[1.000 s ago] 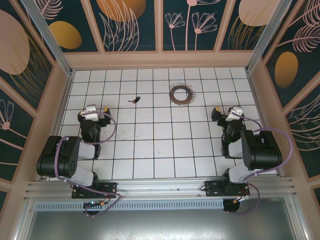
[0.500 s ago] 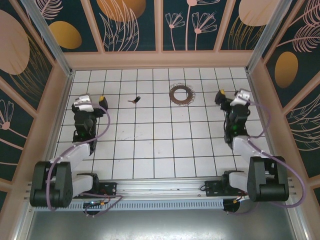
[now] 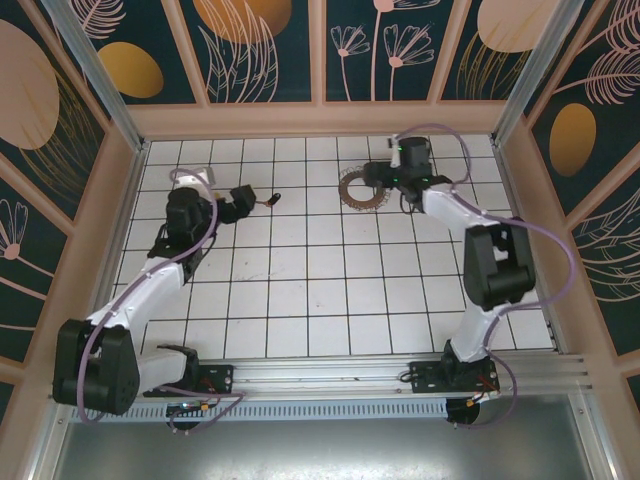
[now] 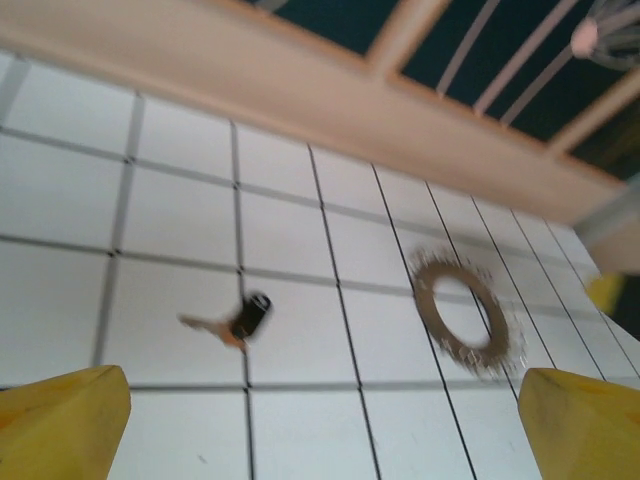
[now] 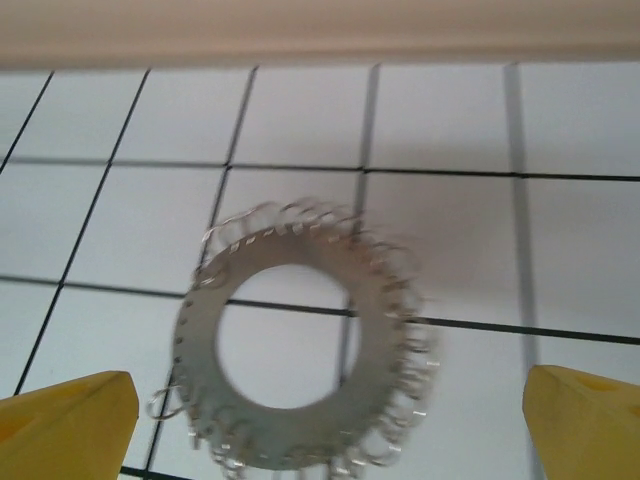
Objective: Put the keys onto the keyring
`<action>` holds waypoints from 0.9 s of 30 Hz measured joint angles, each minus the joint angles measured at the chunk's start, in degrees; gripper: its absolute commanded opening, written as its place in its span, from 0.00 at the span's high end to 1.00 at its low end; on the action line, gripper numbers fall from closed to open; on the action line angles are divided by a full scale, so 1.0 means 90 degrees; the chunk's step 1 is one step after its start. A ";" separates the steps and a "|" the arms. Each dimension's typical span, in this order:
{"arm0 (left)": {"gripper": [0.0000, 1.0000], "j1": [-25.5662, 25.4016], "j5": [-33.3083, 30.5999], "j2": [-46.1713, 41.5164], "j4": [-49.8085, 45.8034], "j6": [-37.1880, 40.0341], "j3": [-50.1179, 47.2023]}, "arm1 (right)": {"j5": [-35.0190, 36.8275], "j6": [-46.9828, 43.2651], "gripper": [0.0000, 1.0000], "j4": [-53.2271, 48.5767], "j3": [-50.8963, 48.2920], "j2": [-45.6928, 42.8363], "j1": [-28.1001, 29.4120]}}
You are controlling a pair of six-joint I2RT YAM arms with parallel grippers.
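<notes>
Approach step, nothing gripped yet. Left gripper, jaws apart, hovers just beside the keys, upper left of centre. Right gripper, also wide, sits over the keyring (top centre). Next, prob.: L pinches key's dark head, R takes ring rim.

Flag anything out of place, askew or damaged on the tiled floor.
Nothing stands out. The tiny dark key with a reddish tail lies flat on the white tiled floor, apart from the grey metal hoop fringed with small loops, which looks whole and flat. The left gripper and right gripper are open, holding nothing.
</notes>
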 measured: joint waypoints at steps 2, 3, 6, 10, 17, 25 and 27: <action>0.01 -0.0117 0.0177 0.0168 -0.0209 0.0000 0.0102 | -0.0058 -0.0143 0.06 -0.0461 0.0522 0.0459 0.0177; 0.01 -0.0163 0.0253 0.0228 -0.0321 0.0000 0.0141 | -0.0083 -0.0221 0.07 -0.0695 0.0809 0.0707 0.0250; 0.01 -0.0238 0.0418 0.0311 -0.0486 0.0002 0.0153 | -0.0102 -0.0413 0.15 -0.1253 0.1535 0.1331 0.0376; 0.01 -0.0277 0.0539 0.0430 -0.0636 0.0005 0.0155 | -0.0063 -0.0600 0.25 -0.1851 0.2305 0.1999 0.0510; 0.02 -0.0347 0.0627 0.0549 -0.0704 0.0002 0.0158 | -0.0029 -0.0738 0.38 -0.2438 0.2769 0.2467 0.0748; 0.02 -0.0396 0.0624 0.0549 -0.0729 0.0002 0.0158 | -0.0027 -0.0741 0.53 -0.2550 0.2769 0.2548 0.0828; 0.02 -0.0401 0.0622 0.0549 -0.0782 0.0005 0.0163 | -0.0029 -0.0746 0.60 -0.2548 0.2769 0.2579 0.0828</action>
